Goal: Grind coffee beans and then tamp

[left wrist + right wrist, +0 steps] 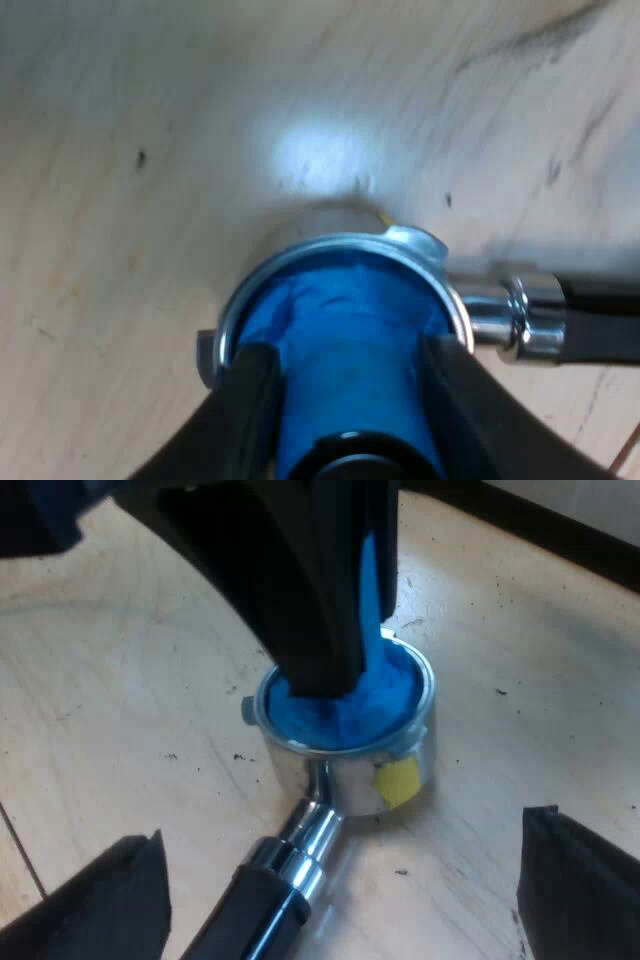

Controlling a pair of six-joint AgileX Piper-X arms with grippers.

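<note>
The metal holder (300,256) rests on the wooden table with its dark handle (600,320) lying flat. A blue tamper (340,330) stands in its basket, and my left gripper (347,355) is shut on the tamper from above. From the right wrist, the left gripper (340,650) comes down over the holder (350,770), holding the tamper (350,708) inside the rim. My right gripper (345,845) is open, with one finger on each side of the holder's handle (260,910) and well apart from it. A yellow sticker (397,780) marks the basket wall.
The pale wooden table (150,150) carries a few dark specks around the holder. A dark strip (560,540) runs along the table's edge beyond the holder.
</note>
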